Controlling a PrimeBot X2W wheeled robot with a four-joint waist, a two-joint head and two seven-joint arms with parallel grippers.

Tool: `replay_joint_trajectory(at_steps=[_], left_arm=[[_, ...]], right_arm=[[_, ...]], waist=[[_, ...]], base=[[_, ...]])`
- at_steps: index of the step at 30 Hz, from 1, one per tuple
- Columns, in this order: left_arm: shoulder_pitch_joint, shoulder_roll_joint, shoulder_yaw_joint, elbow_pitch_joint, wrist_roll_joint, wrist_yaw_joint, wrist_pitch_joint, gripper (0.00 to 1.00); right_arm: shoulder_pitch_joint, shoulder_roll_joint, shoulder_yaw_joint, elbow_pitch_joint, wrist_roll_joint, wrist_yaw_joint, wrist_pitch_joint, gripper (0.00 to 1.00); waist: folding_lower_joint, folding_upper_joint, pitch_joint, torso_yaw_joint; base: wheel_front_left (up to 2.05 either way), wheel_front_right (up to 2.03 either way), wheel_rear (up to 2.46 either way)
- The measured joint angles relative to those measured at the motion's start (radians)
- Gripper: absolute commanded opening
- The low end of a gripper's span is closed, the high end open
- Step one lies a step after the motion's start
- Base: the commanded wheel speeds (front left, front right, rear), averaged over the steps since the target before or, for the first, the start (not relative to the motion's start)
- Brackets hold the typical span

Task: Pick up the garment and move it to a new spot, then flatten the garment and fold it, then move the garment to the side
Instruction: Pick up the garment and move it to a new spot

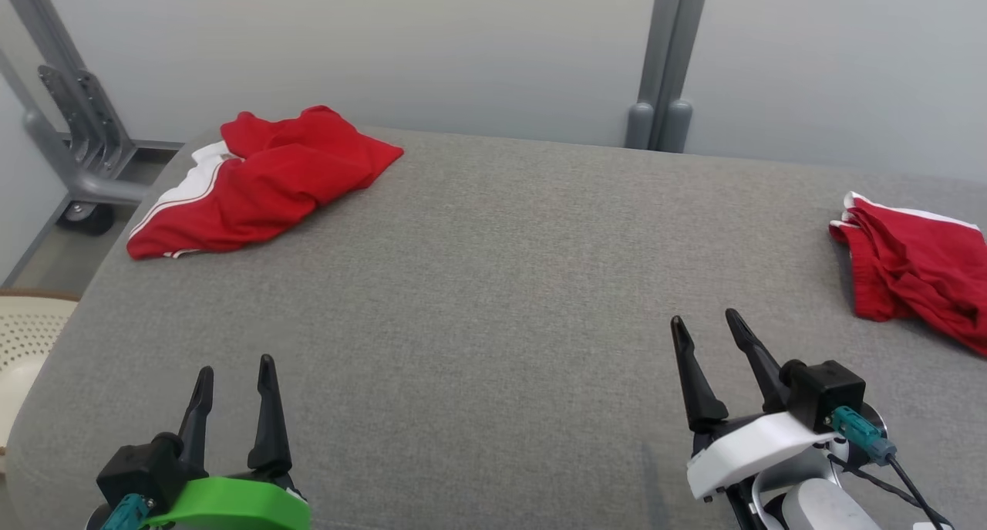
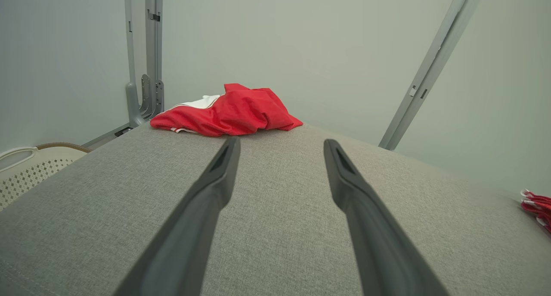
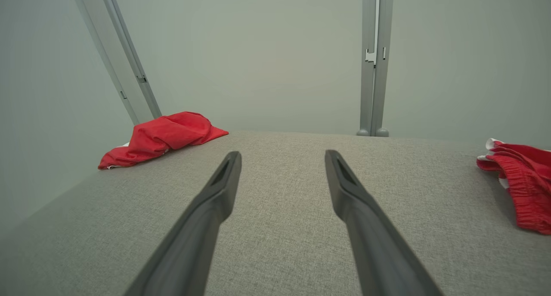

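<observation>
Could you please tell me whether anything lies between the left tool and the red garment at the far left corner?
Nothing visible does. The left tool, open, is near the front edge, and the bare grey table runs unbroken from it to the red garment at the far left corner.

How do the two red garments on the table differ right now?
The left garment lies at the far left corner; the right garment sits nearer, at the right edge. The left garment shows a broad white panel with striping; the right garment shows thin white trim. The left garment looks more spread out; the right garment is bunched. Both are red, crumpled, on the grey table.
</observation>
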Motion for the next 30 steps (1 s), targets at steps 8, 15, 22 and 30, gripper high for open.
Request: replay_joint_trajectory(at_steps=[8,15,22,30], left_arm=[[0.003,-0.002,0.011,-0.012,0.018,0.0,0.0,1.0],[0.003,-0.003,-0.024,-0.017,0.027,0.0,0.026,1.0],[0.008,-0.001,0.004,-0.037,0.028,0.0,0.026,1.0],[0.0,0.006,-0.002,-0.063,0.045,0.0,0.043,1.0]], right_arm=[[0.0,0.003,0.018,0.0,-0.003,0.008,0.0,1.0],[0.004,0.003,-0.01,-0.011,-0.009,0.007,0.0,1.0],[0.002,0.011,0.015,-0.011,-0.027,0.007,0.0,1.0],[-0.003,0.006,0.0,-0.026,-0.037,0.007,0.003,1.0]], waist=[[0.0,0.0,-0.001,0.091],[0.0,0.0,0.0,0.196],[0.0,0.0,0.006,0.251],[0.0,0.0,0.03,0.225]], base=[[0.0,0.0,0.0],[0.0,0.0,0.0],[0.0,0.0,0.0],[0.0,0.0,0.0]])
